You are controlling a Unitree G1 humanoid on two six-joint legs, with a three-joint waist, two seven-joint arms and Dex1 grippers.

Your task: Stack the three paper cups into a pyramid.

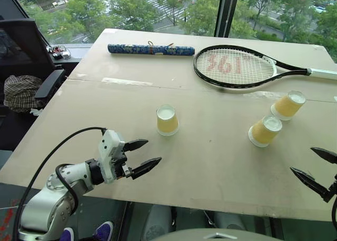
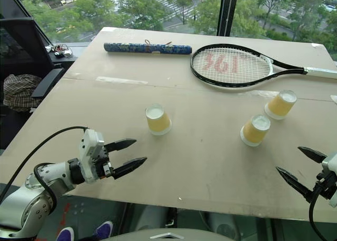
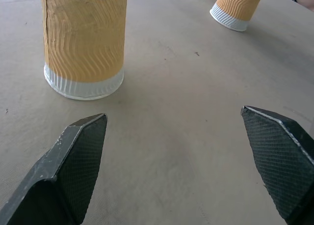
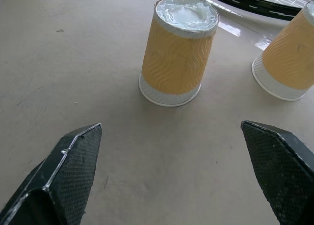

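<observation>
The left gripper [image 1: 142,156] hovers over the near left part of the table [image 1: 210,162] with its jaws spread wide and nothing between them; its black fingers [image 3: 73,171] point toward the table's middle. The right gripper [image 1: 315,169] hangs at the near right edge, its jaws likewise wide apart and empty, pointing inward toward the left.

All three paper cups stand upside down on the table, white base up and white rim on the board, none stacked on another. The left cup [image 1: 167,120] stands alone near the middle, a short way beyond the left gripper and just off the line of its fingers. The middle cup [image 1: 265,131] stands beyond the right gripper, and the far right cup [image 1: 288,105] sits close behind it toward the right edge, the two near each other but apart. Both are well apart from the left cup.

Farther back lies a tennis racket [image 1: 234,66] flat on the table, its head behind the cups and its handle running off to the right. To its left, near the far edge, lies a long blue patterned tube [image 1: 151,49]. Off the table on the left stands a dark chair [image 1: 31,57] with a checked cloth [image 1: 21,91] on it, and beyond the table a window [image 1: 158,9] looks out on trees
</observation>
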